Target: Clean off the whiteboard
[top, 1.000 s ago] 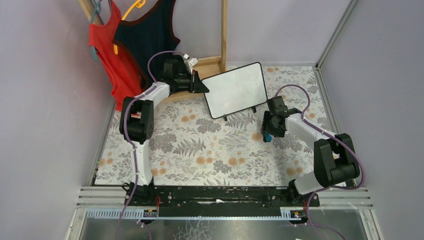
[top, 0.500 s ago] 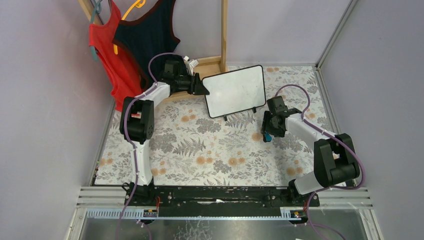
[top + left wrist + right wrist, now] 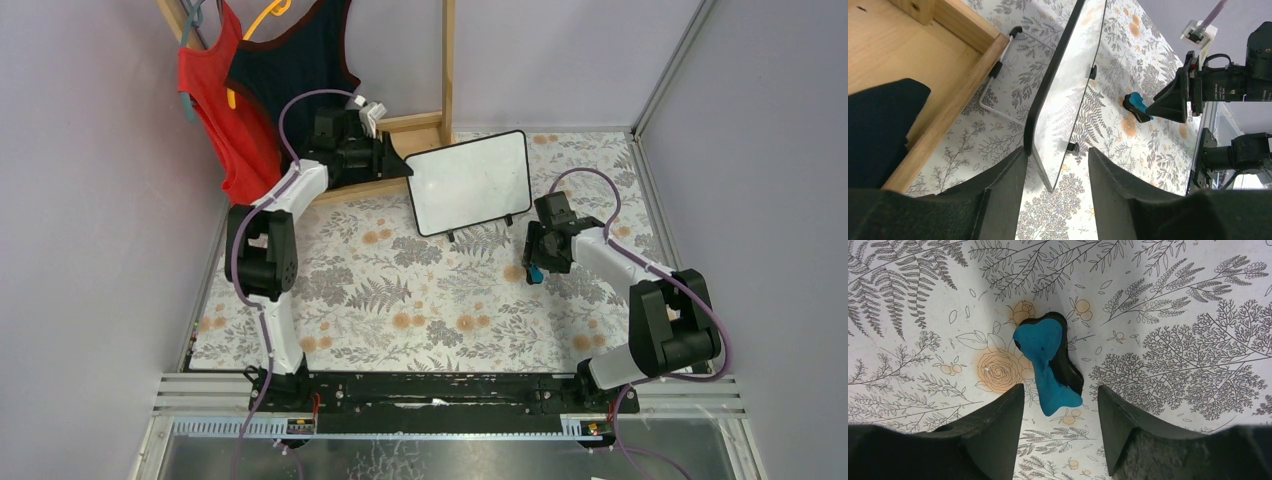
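Note:
The whiteboard (image 3: 470, 182) stands on its two black feet at the back middle of the table, its face nearly blank. My left gripper (image 3: 405, 170) is open at the board's left edge. In the left wrist view the board's black frame (image 3: 1048, 85) runs edge-on between the spread fingers of the left gripper (image 3: 1055, 155), close to the left one. My right gripper (image 3: 540, 262) is open and low over a blue and black eraser (image 3: 1048, 365) lying on the cloth, which it does not touch. The eraser also shows in the left wrist view (image 3: 1135, 105).
A wooden rack base (image 3: 400, 135) with an upright post sits behind my left gripper. A red top (image 3: 215, 110) and a dark top (image 3: 295, 70) hang at the back left. A wire stand (image 3: 998, 75) props the board from behind. Walls close in on both sides.
The board went from tilted to standing straighter. My left arm swung its elbow left and the gripper rose slightly at the board's edge. The right arm has not moved.

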